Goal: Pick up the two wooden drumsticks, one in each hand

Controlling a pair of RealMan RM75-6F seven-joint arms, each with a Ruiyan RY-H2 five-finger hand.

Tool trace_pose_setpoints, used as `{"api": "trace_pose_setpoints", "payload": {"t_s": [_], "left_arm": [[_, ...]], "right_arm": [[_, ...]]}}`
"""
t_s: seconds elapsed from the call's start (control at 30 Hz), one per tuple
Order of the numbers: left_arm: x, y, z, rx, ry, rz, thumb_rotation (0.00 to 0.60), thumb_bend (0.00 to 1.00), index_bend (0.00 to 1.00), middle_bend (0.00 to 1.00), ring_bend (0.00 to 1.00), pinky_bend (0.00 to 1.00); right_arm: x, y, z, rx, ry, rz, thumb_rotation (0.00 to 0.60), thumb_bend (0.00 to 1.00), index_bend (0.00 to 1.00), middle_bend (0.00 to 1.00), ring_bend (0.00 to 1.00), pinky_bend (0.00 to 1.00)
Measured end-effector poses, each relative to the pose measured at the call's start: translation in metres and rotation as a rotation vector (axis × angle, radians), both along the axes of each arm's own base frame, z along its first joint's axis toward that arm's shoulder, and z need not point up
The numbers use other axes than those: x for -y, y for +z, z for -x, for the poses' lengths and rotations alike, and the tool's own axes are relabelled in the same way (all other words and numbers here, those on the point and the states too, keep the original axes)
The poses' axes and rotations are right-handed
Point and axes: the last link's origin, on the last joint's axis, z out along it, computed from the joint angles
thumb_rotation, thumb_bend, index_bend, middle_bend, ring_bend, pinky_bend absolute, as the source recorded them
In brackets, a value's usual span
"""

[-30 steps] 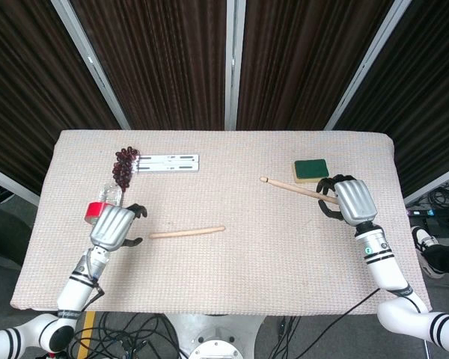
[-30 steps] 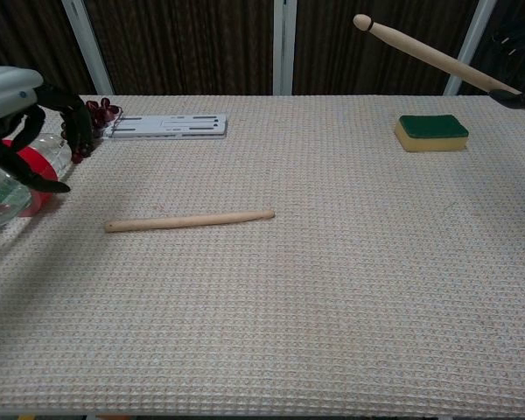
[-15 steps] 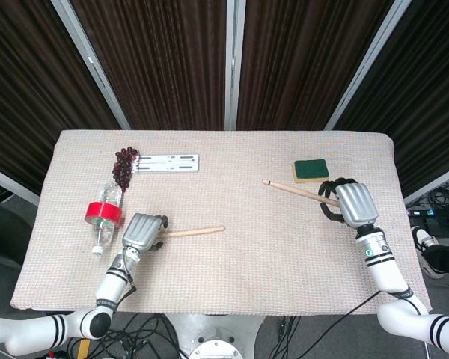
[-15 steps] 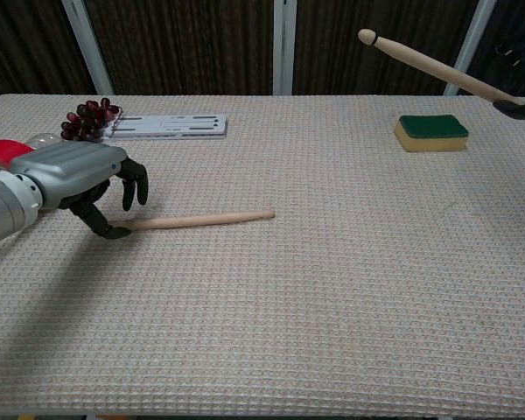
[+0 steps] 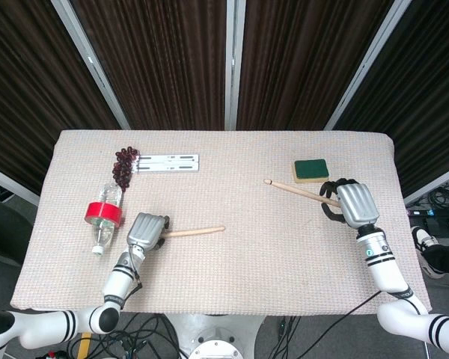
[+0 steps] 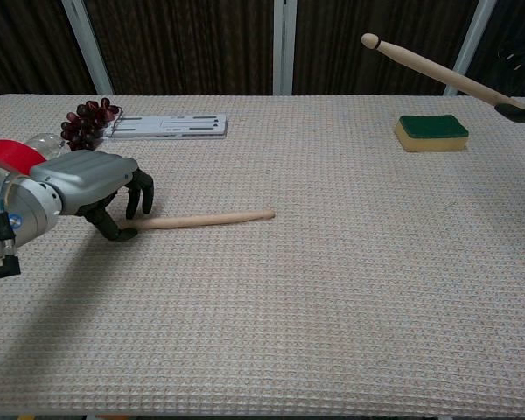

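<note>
The right robot hand (image 5: 349,203) gripped one drumstick (image 5: 293,188) by its butt end and held it clear of the counter (image 5: 284,247), tip pointing up and toward the middle, passing just in front of the sponge (image 5: 311,169). In the chest view only dark fingertips (image 6: 518,111) of that hand showed at the right edge, wrapped on the raised stick (image 6: 433,67).

The second drumstick (image 6: 206,219) lay flat on the counter near the left-centre. The left robot hand (image 6: 92,185) sat low over its left end, fingers (image 6: 138,194) curled down around the butt and touching it; whether the grip was actually closed on the stick I could not tell.

A bottle (image 5: 105,215) with a red label lay just left of that hand; grapes (image 5: 123,165) and a white strip (image 5: 167,162) sat farther back.
</note>
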Motion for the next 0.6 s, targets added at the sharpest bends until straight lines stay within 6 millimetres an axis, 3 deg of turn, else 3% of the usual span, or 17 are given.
{"api": "trace_pose_setpoints", "payload": {"t_s": [0.6], "left_arm": [[-0.0008, -0.0040, 0.0019, -0.020, -0.001, 0.012, 0.600, 0.31, 0.47, 0.55, 0.80, 0.87]], "right_arm": [[0.0013, -0.0033, 0.0021, 0.001, -0.013, -0.004, 0.600, 0.90, 0.59, 0.57, 0.38, 0.40]]}}
